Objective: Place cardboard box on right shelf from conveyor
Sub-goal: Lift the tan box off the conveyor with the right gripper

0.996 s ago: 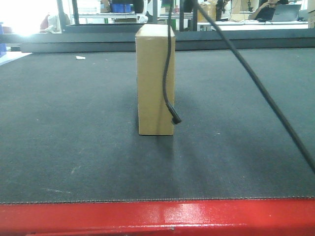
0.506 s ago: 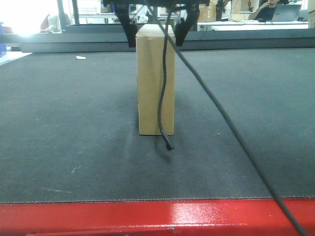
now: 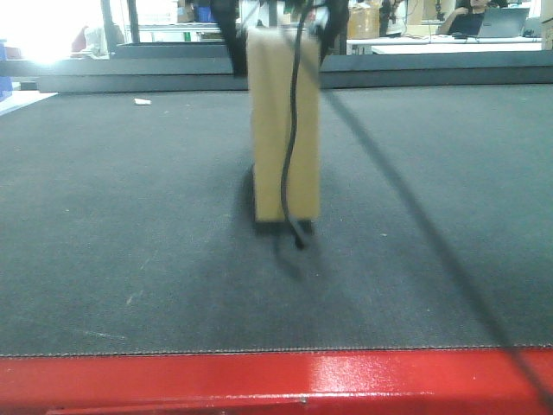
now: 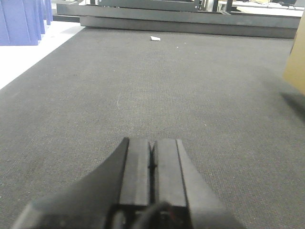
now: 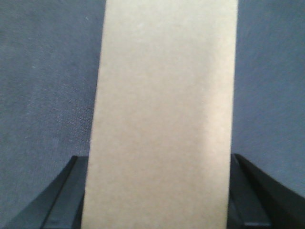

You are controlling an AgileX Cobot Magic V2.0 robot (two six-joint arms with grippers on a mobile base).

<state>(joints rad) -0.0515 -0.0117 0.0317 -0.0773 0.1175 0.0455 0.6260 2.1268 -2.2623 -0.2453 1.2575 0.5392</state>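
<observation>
- Belt of the conveyor (image 3: pixel 130 259) fills most of the room's foreground: wide, flat, dark grey and textured, with a glossy red frame (image 3: pixel 259 380) along its near edge.
- A small white scrap (image 3: pixel 142 102) lies on the belt far back on the left.
- Beyond the belt the room is bright. A person (image 3: pixel 471 10) sits at a laptop (image 3: pixel 504 22) on a pale bench at the far right.
- The cardboard box (image 3: pixel 285 130) stands upright near the middle of the belt, tall, narrow, plain tan and closed. A dark shadow sits under its lower edge, but blur hides whether it touches the belt.
- A black cable (image 3: pixel 292 156) hangs down in front of the box.
- The right gripper (image 5: pixel 159 200) comes from above, its dark fingers (image 5: pixel 66 195) pressed against both sides of the box, grasping it.
- The left gripper (image 4: pixel 152 143) hovers low over bare belt, well apart from the box, its fingers clenched together with nothing between them.
- Blue plastic bins (image 4: pixel 19 21) stand beside the belt's far left edge; I cannot tell what is in them.
</observation>
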